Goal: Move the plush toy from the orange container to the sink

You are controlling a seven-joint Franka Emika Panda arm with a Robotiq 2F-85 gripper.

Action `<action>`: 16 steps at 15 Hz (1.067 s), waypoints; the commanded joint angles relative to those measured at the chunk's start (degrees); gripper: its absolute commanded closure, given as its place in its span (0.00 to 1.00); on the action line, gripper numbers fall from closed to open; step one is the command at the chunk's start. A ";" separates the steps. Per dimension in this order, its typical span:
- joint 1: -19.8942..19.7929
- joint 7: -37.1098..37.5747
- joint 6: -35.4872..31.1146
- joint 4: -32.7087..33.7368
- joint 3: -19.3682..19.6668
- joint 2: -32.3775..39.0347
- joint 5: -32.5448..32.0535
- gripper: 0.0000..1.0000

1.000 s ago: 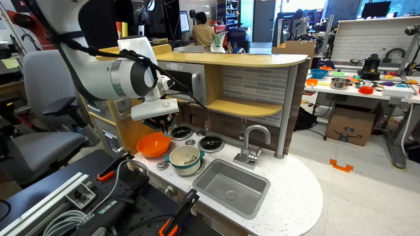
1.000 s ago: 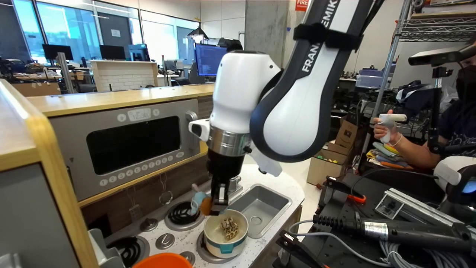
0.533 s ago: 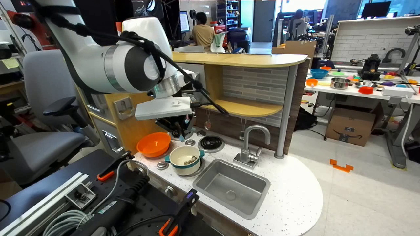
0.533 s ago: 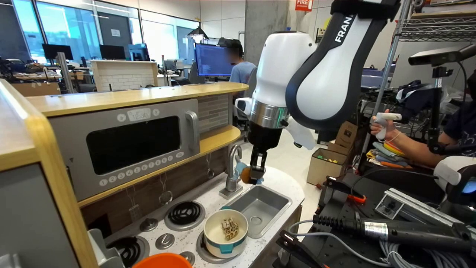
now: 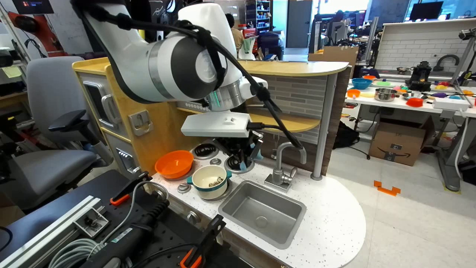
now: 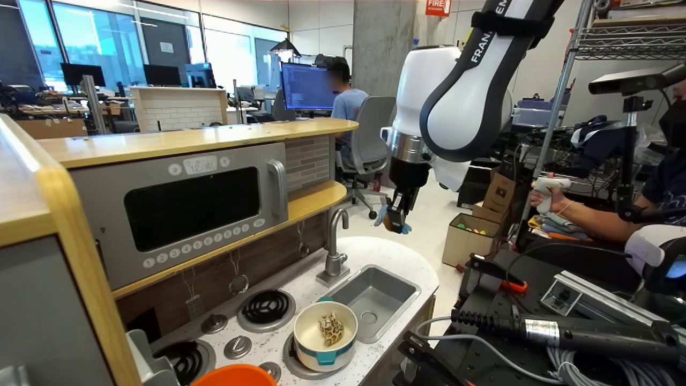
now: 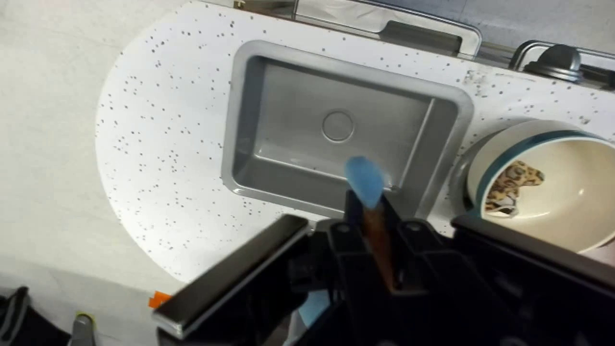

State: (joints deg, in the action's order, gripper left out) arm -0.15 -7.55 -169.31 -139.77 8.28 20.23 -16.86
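Plush toy (image 7: 363, 179), blue with an orange-brown middle: carried by the gripper (image 7: 372, 209), well above the sink (image 7: 293, 105). Jaws drawn together on the toy's middle, parted only by its thickness; a blue end sticks out past the tips.

Change: over the last second the gripper has gone from above the burners (image 6: 267, 309) toward the sink's faucet (image 5: 278, 177); whether it stands squarely over the sink cannot be told. Judged meaning: pick-up done, carry nearly so; lowering and letting go remain.

Orange container (image 5: 173, 165): unmoved, farther from the sink than the pot (image 5: 211, 194); the pot, just beside the sink, holds a leopard-spotted toy (image 7: 510, 186).

Writing: "FRAN" and "EM" on the arm (image 6: 465, 110) above the sink, letters between hidden; "12:30", blurred, and digit keys on the toy microwave (image 6: 193, 208), to one side of the sink; "FIRE" on a red sign (image 6: 439, 7) and an Amazon-type arrow on a carton (image 5: 399, 143), both well apart from the sink.
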 commanded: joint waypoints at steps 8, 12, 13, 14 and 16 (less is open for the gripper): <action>1.15 8.13 3.23 8.50 -0.90 9.98 5.26 0.98; 0.78 9.20 4.13 12.87 -1.11 14.70 7.63 0.98; 1.30 9.58 3.93 13.95 -0.45 15.92 7.52 0.98; 1.86 10.07 3.94 15.33 0.22 17.58 7.45 0.98; 2.45 11.09 4.66 17.92 0.58 20.66 7.50 0.98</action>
State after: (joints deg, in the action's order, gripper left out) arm 0.74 2.11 -166.55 -126.89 7.81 35.95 -10.83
